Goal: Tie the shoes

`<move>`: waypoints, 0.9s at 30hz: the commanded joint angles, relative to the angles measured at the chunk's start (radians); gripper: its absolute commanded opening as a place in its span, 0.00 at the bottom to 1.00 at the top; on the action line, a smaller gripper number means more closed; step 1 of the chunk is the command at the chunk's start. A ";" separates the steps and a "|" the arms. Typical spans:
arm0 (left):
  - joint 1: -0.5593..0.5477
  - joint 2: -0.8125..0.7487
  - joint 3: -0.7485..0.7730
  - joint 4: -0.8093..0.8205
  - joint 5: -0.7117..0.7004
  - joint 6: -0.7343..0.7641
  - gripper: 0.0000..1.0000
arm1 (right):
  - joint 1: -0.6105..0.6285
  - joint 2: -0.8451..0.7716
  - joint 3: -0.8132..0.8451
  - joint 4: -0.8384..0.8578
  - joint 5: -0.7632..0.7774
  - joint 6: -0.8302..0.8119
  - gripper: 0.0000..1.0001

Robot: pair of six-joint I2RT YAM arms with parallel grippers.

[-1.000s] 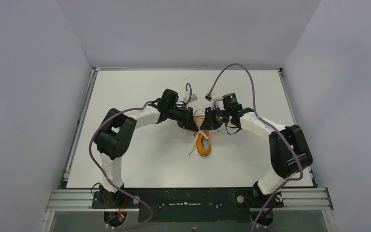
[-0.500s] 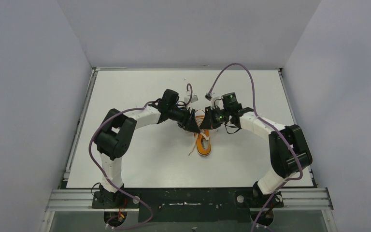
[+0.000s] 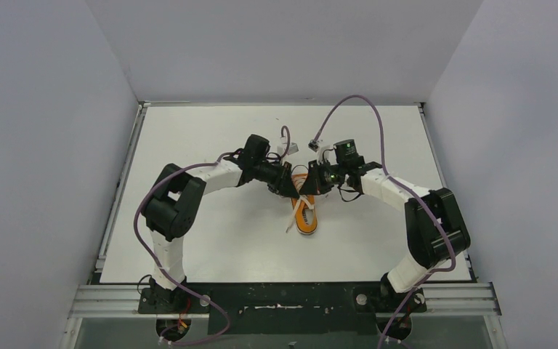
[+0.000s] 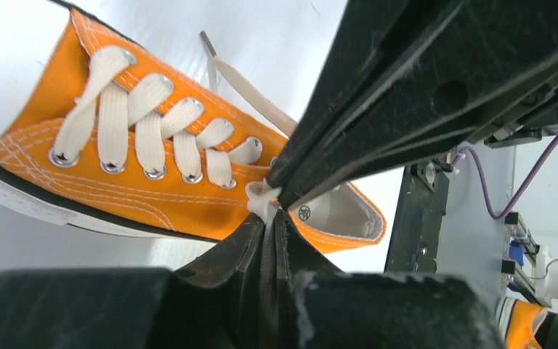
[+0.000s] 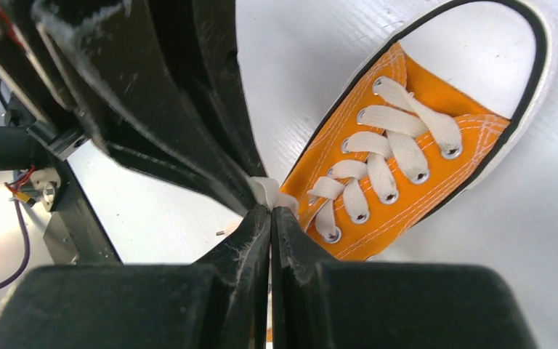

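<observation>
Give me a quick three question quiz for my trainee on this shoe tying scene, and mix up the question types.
1. True or false: the left gripper is open.
2. Multiple choice: what is the right gripper clamped on? A) the white lace B) the toe cap C) a purple cable
3. Fill in: the pinch sits at the ___ end of the sneaker lacing, toe or ankle.

Key: 1 false, it is shut on the white lace. 2 A. 3 ankle.
</observation>
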 commanded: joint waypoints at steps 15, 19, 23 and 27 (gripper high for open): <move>0.008 0.009 -0.027 0.371 -0.006 -0.247 0.00 | 0.070 -0.089 -0.075 0.122 -0.036 0.164 0.16; 0.014 0.005 -0.044 0.365 0.005 -0.237 0.00 | 0.031 -0.153 -0.092 0.094 -0.013 0.239 0.37; 0.023 0.004 -0.055 0.365 0.011 -0.234 0.00 | -0.025 -0.214 -0.070 -0.016 -0.008 0.217 0.45; 0.023 0.003 -0.049 0.341 0.008 -0.217 0.00 | -0.090 -0.219 -0.030 -0.095 0.003 0.166 0.46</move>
